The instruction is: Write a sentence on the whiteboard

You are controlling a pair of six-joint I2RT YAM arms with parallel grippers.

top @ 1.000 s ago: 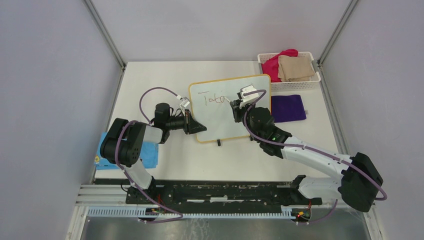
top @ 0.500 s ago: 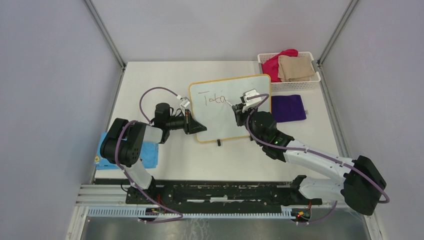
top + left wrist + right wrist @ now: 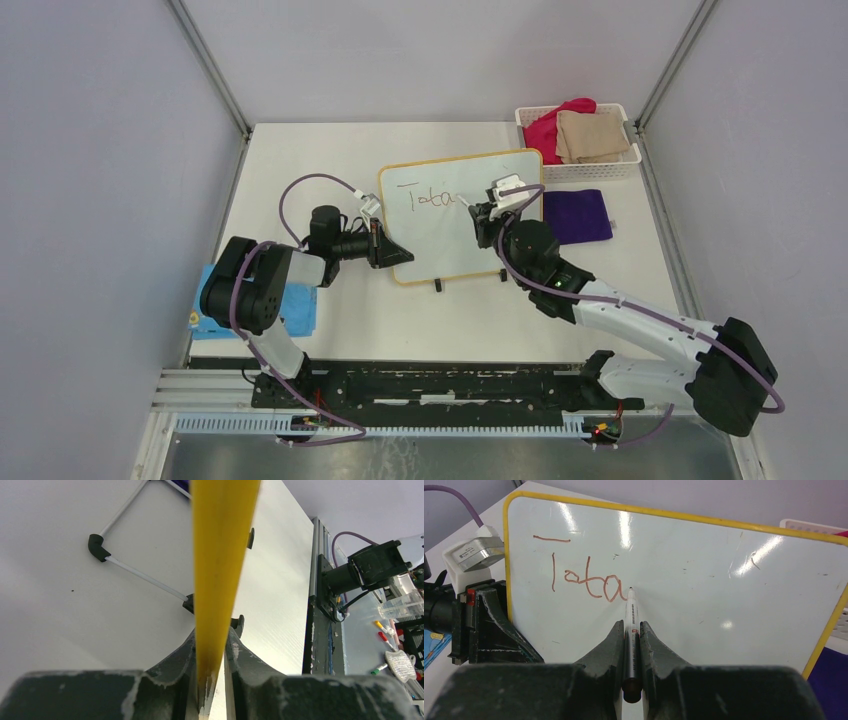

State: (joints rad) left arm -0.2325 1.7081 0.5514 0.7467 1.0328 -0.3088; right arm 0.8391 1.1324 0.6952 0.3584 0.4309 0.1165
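White desk (image 3: 300, 170): whiteboard (image 3: 450, 245) sits mid-desk. Left hand (image 3: 392, 250) clamps its yellow left frame edge. Right hand (image 3: 478, 215) grips a marker (image 3: 631, 617), tip touching the board just right of the sentence (image 3: 586, 582), so far reading "Tota".

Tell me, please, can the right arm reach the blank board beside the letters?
Likely yes: the right tool holds the marker at the last letter, and the whiteboard beyond it is bare.

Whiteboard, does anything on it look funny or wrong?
Yes, the reddish writing on the whiteboard looks odd: the T's top bar floats apart from its stem, and the letters read like "Tota". The marker tip sits right after the last a. Nothing looks spilled or broken.
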